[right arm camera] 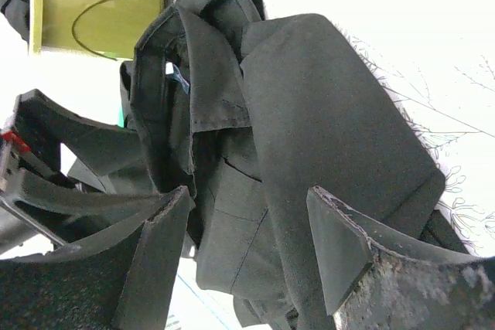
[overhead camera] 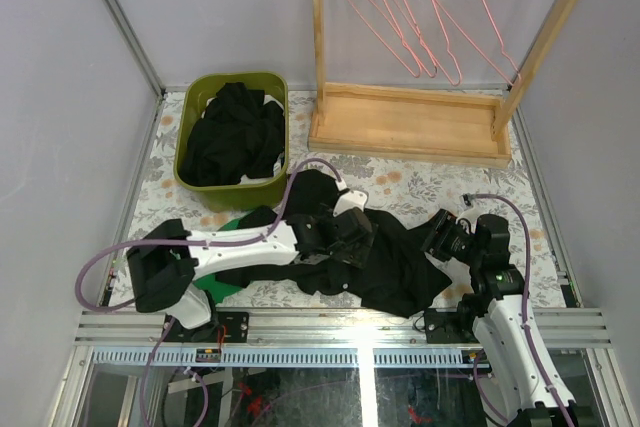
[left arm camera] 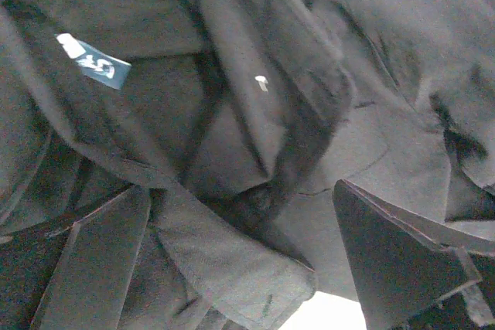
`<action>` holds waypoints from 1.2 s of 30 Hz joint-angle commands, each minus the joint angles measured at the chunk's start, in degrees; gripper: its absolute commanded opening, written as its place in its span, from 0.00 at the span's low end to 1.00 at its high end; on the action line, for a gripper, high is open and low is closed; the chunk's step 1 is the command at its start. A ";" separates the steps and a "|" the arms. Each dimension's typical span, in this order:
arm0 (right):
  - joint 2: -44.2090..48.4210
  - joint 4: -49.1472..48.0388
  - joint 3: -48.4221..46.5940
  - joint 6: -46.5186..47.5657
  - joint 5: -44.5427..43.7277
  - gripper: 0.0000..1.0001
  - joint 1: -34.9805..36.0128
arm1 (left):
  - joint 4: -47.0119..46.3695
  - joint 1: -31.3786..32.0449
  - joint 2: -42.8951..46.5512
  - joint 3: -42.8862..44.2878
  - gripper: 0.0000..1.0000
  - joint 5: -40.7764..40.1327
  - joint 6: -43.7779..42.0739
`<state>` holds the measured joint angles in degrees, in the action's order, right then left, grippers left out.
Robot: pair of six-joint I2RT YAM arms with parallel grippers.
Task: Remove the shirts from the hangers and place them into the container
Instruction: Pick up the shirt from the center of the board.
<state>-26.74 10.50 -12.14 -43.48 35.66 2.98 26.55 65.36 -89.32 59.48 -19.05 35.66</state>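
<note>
Near: I see the right gripper (right arm camera: 247, 199) part open, straddling a fold of the black shirt (overhead camera: 400, 269) on the table, with nothing pinched. Left gripper (overhead camera: 352, 235) is wide open over it. Far left: container (overhead camera: 186, 162) holds piled shirts (overhead camera: 235, 132). Far right: hangers (overhead camera: 420, 17) on the rack (overhead camera: 410, 125).

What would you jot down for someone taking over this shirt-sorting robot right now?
Left end effector: open, over the collar of the black shirt on the table.
Right end effector: open, jaws either side of a fold of the same shirt.
Hangers: all four bare on the wooden rack.
Container: a second black shirt on top, white fabric showing at the edge; what lies beneath is hidden.
Done: every hanger stripped.
Left: lift the shirt from the table into the container.
</note>
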 commanded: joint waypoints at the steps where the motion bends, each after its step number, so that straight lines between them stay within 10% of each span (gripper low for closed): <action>1: -0.52 -2.07 0.52 1.03 1.54 0.69 -0.13 | -5.51 2.11 -3.78 2.33 1.00 1.19 2.31; 12: -0.95 -1.23 0.10 1.61 0.96 0.69 -0.08 | 4.90 2.48 -18.35 8.21 0.96 -8.22 2.31; 23: 1.30 1.62 -0.70 2.07 -3.63 0.62 -0.09 | 9.12 5.46 -12.10 12.99 0.00 -14.06 -3.53; 32: 5.91 7.53 -3.41 2.69 -13.23 0.60 -0.05 | 12.90 18.61 -0.38 30.18 0.00 -30.89 -21.09; 36: 8.21 10.81 -4.81 3.15 -17.96 0.60 -0.09 | 10.83 22.31 -0.15 36.55 0.00 -25.11 -27.47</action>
<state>-20.56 18.15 -13.13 -41.39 24.08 2.98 39.13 84.88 -89.76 90.63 -42.94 17.74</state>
